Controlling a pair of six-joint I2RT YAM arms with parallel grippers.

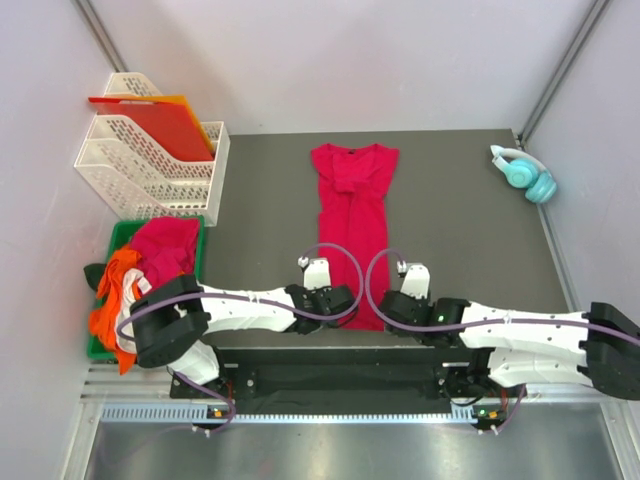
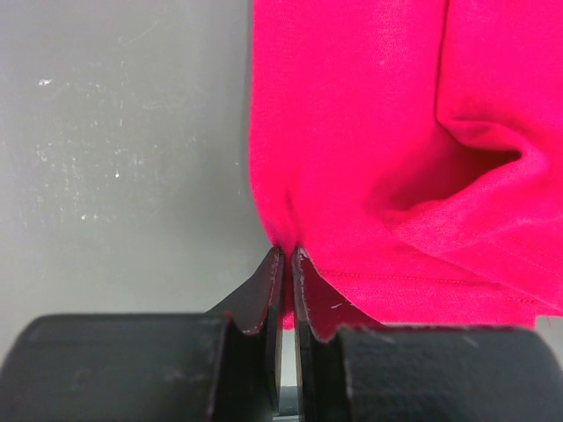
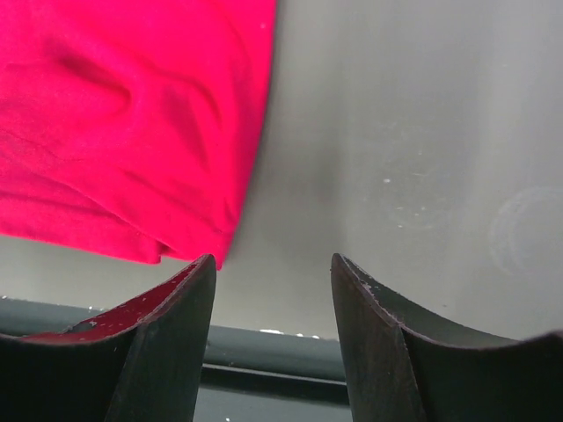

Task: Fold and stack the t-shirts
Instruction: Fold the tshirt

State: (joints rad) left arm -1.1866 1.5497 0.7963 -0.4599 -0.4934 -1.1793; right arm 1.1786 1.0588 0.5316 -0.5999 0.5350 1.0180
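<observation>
Step in hand, by the look of it: take both hem corners of the crimson t-shirt [image 1: 352, 215] and fold the hem up to the collar.

Left jaws: pinched fully together on the shirt's near-left hem corner. The cloth puckers into the fingertips [image 2: 283, 264], so that grip looks sound.

Right jaws: wide apart, holding nothing. The shirt's near-right hem corner [image 3: 207, 255] sits just at the tip of the inner finger [image 3: 176, 325], with only bare bench [image 3: 396, 158] in the gap.

So the right arm [image 1: 500, 330] likely needs to shift sideways toward the shirt until the corner is well inside the gap, then close. A shallow bite risks catching only one layer or slipping. The right wrist view cannot show how many layers are there.

Once both grips hold:
- lift evenly, with the hem taut between the arms
- carry it straight along the shirt's length
- lay it flush with the collar, then release

Uneven height or pace would probably skew the fold.

The shirt lies flat and narrow on the bench, sides turned in, hem at the arms and round neck at the far end. There is some bunching below the neck.

Left of the shirt's hem is a green bin [image 1: 118, 238] with the orange t-shirt [image 1: 115, 290] and pinkish-red t-shirt [image 1: 165, 248] heaped in it.

Left of the collar are white trays [image 1: 150, 170] holding a red-orange sheet [image 1: 160, 120]. Right of the collar are teal headphones [image 1: 525, 172]. Both are well apart from the fold path.
</observation>
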